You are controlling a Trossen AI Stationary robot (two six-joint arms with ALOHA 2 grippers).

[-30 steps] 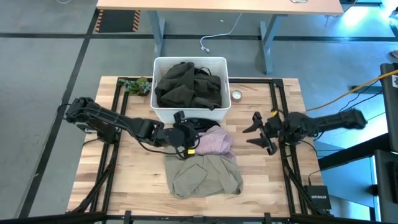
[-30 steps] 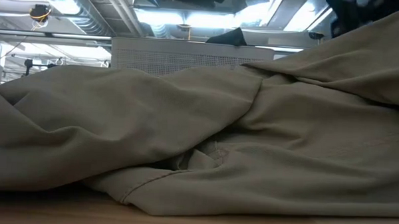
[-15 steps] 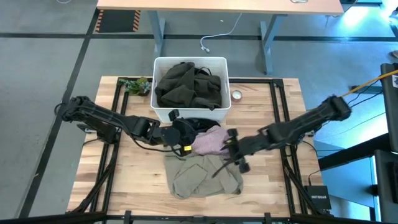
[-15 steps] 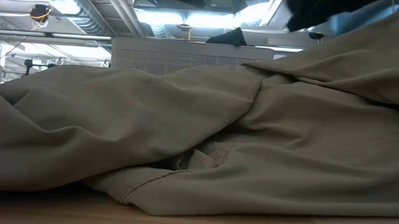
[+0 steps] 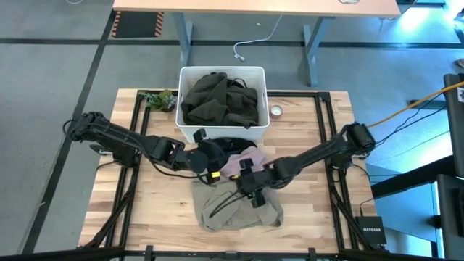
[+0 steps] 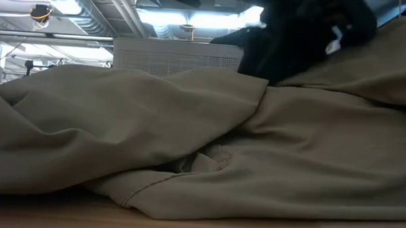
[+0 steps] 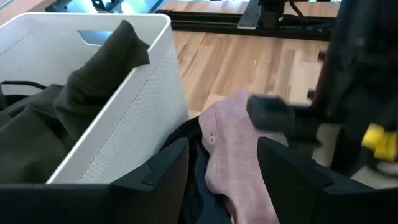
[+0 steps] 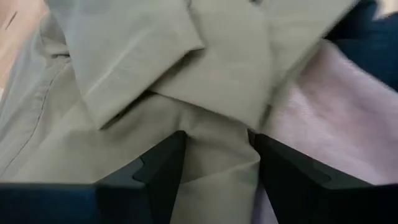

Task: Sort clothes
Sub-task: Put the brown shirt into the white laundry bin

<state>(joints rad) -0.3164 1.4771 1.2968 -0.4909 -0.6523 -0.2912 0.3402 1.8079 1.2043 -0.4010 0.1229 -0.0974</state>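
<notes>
A white bin (image 5: 190, 129) at the table's far middle holds dark olive clothes (image 5: 221, 100). In front of it lie a black garment (image 5: 230, 146), a pale pink garment (image 5: 246, 161) and, nearer, a large beige-olive garment (image 5: 243, 210) spread on the wood. My left gripper (image 7: 222, 146) hovers open over the pink and black garments, just in front of the bin wall (image 7: 134, 134). My right gripper (image 8: 214, 146) is open, slanting down over a fold of the beige-olive garment (image 8: 205, 81), with the pink garment (image 8: 323, 93) beside it. My right gripper stands with one finger on either side of a fold (image 8: 214, 124) of the beige-olive garment, coming slanting down from the table's right. I cannot tell whether the fingers touch the cloth. The garment lies rumpled on the table.
A small plant (image 5: 161, 99) sits left of the bin and a small round thing (image 5: 276, 111) right of it. Black frame rails (image 5: 326, 123) run along both table sides. Bare wood (image 5: 156, 203) lies at the near left and near right. In the low view the beige-olive garment (image 6: 188, 140) fills the picture.
My right gripper has swept from the table's right side toward the middle and down, tipping from near level to slanting downward, and now stands over the beige-olive garment. The clothes lie as before.
</notes>
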